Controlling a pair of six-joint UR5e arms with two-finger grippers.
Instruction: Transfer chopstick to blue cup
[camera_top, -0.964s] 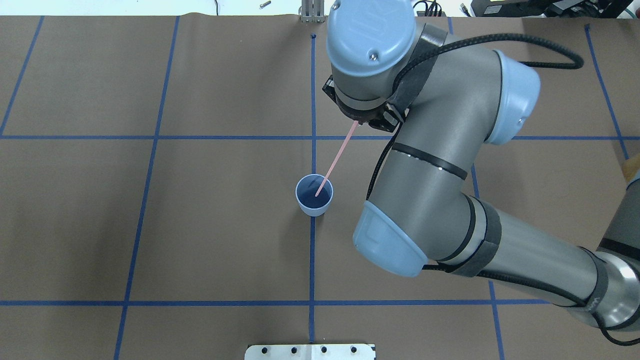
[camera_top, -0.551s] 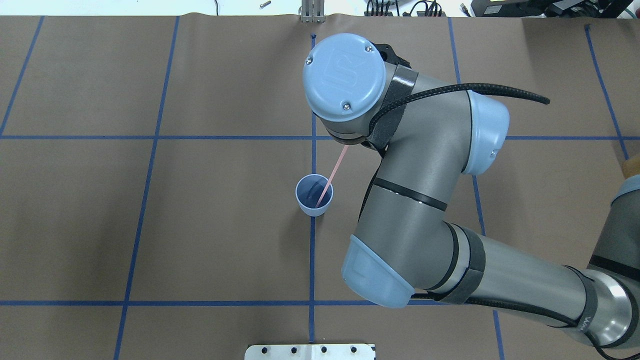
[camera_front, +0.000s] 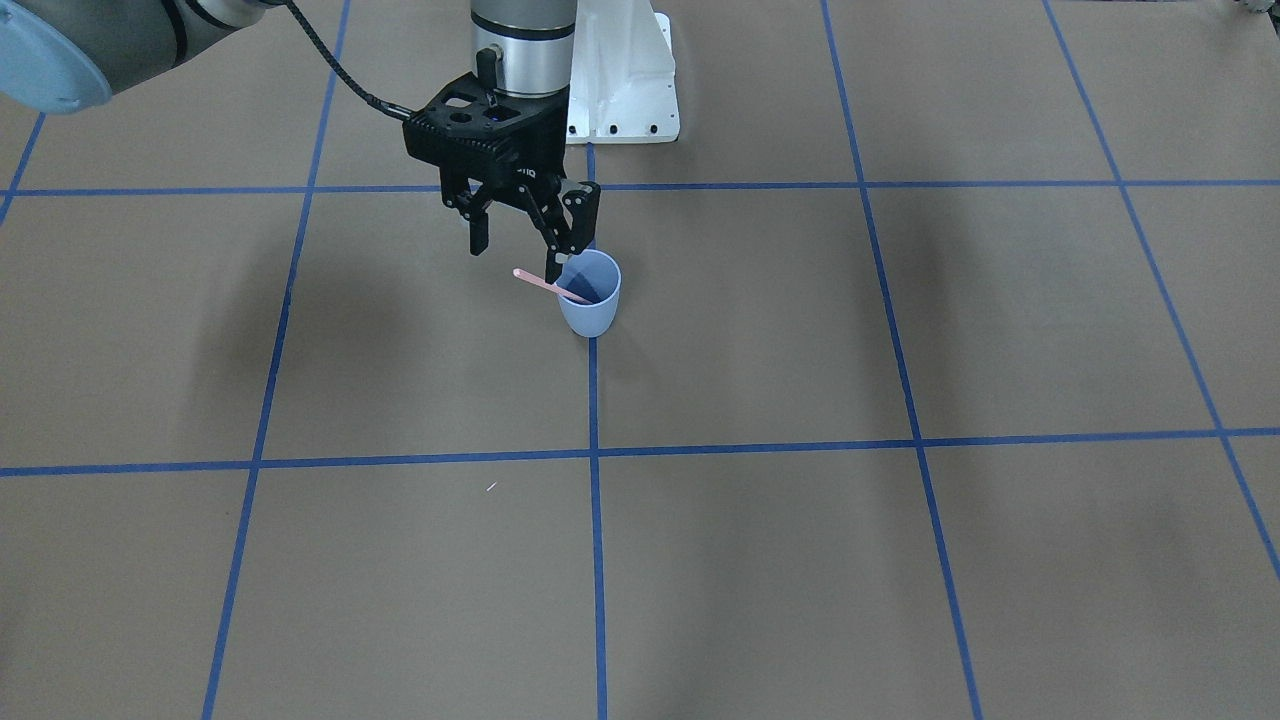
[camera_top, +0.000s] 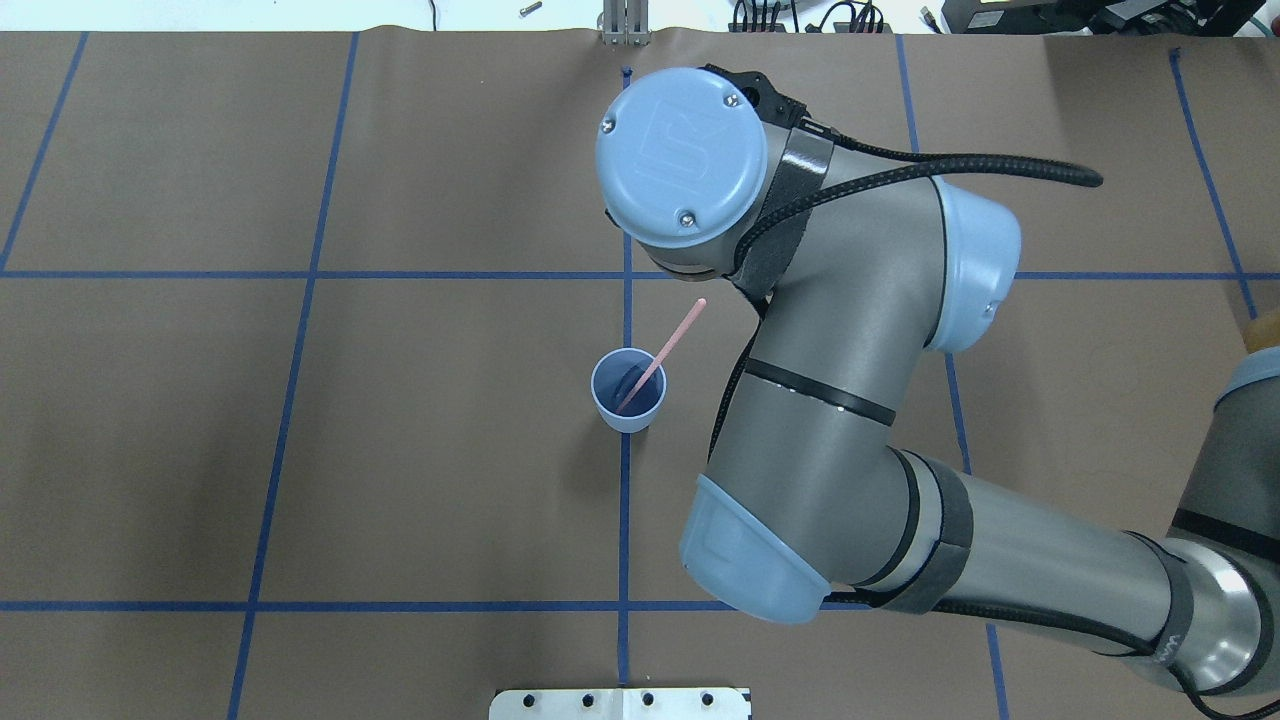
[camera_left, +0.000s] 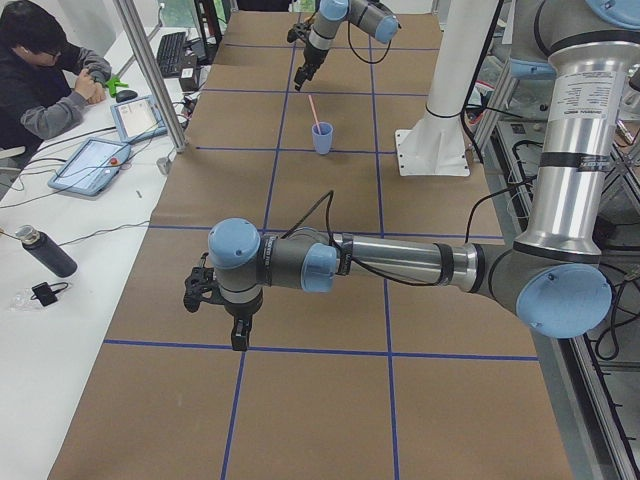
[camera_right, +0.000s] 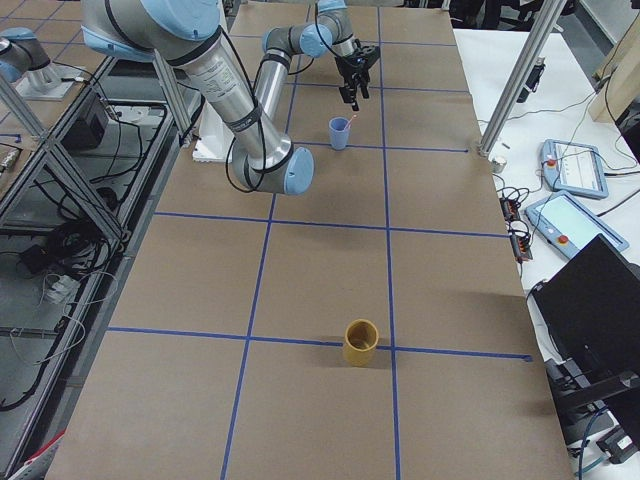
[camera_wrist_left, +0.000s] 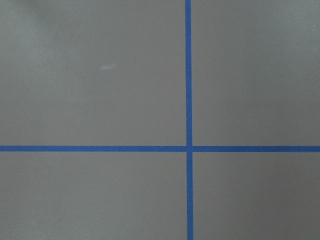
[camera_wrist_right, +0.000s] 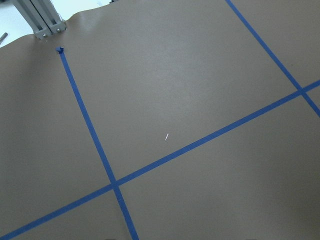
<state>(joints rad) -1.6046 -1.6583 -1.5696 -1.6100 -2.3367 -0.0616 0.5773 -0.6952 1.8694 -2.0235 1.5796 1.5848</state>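
**Item 1. Thin pink plastic chopstick** (camera_front: 545, 286): lower end inside the cup, shaft leaning on the rim, upper end sticking out and up towards the robot's right side. No finger grips it.

**Item 2. Small light-blue plastic cup** (camera_front: 590, 302): upright on a blue tape line near the table's middle, holding item 1.

**Item 3. Right gripper** (camera_front: 520, 250), black, two-fingered: pointing down, just above and beside the cup on the robot's right side. Jaws spread wide, holding nothing. The chopstick's free end lies below the gap between them. One fingertip (camera_front: 555, 268) overlaps the cup's rim in the front-facing view; whether it touches cannot be told. In the overhead view the wrist hides the gripper, and the chopstick's tip shows just clear of the wrist.

**Item 4. Left gripper** (camera_left: 236, 322): well above the table, well apart from the cup. It shows only in the left side view, so open or closed cannot be told.

**Item 5. Table covered in brown paper** (camera_front: 800, 560), gridded with blue tape lines (camera_front: 597, 560).

**Item 6. Yellow-brown cup** (camera_right: 361, 342): upright at a tape crossing, far from the blue cup.

**Item 7. White robot base plate** (camera_front: 625, 85), behind the cup.

**Item 8. Seated person** (camera_left: 45, 75) at a side bench, with tablets (camera_left: 90, 165).
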